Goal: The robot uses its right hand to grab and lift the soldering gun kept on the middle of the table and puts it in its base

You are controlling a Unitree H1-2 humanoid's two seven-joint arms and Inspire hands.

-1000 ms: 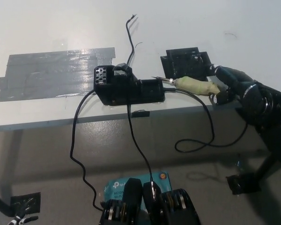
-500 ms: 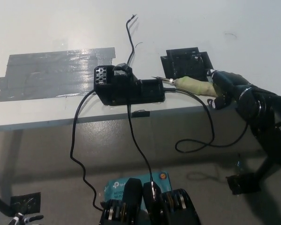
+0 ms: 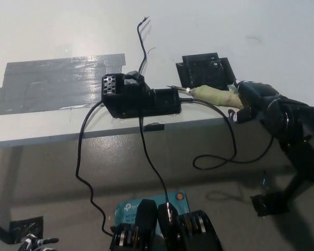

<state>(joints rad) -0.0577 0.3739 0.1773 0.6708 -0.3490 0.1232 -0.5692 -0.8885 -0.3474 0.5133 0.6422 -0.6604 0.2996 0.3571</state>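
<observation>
Reaching for the soldering gun (image 3: 215, 95) by its pale handle, the right robot hand (image 3: 254, 97) is still open around the rear end, black fingers not yet closed on it near the table's front edge. The gun lies roughly level, metal tip pointing toward picture left and just meeting the right end of the black base (image 3: 141, 99), which sits mid-table (image 3: 199, 31) close to the front edge. Reaching for the back of the handle looks deliberate: it keeps the hot end clear of the fingers and leaves the tip free to slide into the base. The gun is still resting on the table. A second black block (image 3: 204, 70) sits just behind the gun, so room to swing backward is tight; forward is the table edge and open air. The gun's cable (image 3: 227, 149) loops off the edge below and could drag. Grey tape (image 3: 47, 83) on the table's left is well apart. The left robot hand (image 3: 36, 243) shows only a sliver at the bottom left, state unreadable.
</observation>
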